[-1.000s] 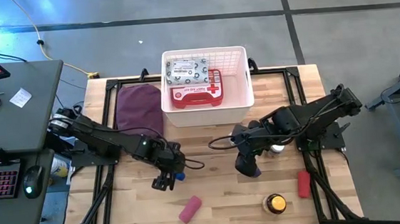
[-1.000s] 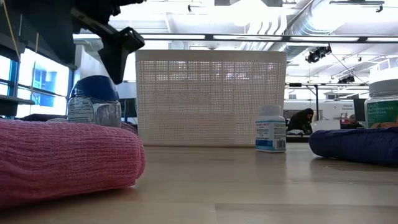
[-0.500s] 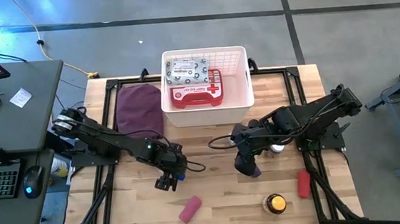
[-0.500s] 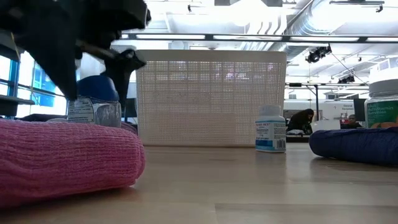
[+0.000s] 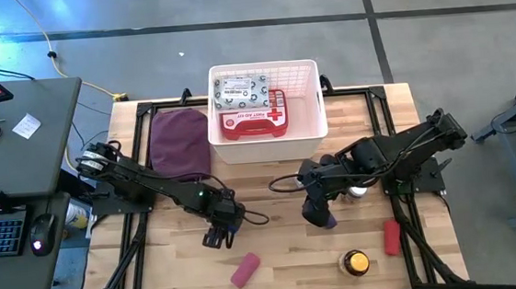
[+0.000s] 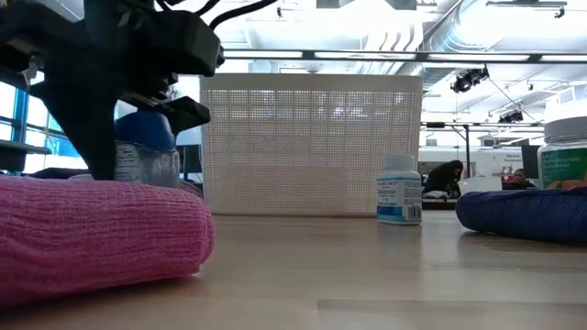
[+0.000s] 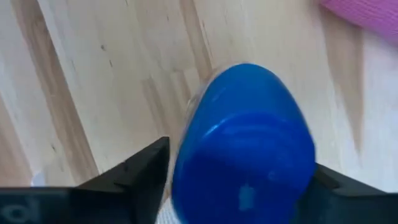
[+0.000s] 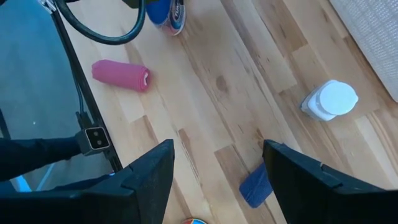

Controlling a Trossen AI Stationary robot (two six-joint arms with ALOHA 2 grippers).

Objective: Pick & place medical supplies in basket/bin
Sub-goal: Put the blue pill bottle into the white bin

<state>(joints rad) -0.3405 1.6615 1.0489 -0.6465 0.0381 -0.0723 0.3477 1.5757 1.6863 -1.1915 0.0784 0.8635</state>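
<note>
The blue-capped bottle stands between the left gripper's spread fingers.

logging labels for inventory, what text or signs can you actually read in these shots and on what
White cross sign: on the red first-aid case in the basket.
White lettering on that case: too small to read.
Wipes packet print: too small to read.
Blue-capped bottle label: blurred.
White bottle label: blurred.
Jar label: blurred.
</note>
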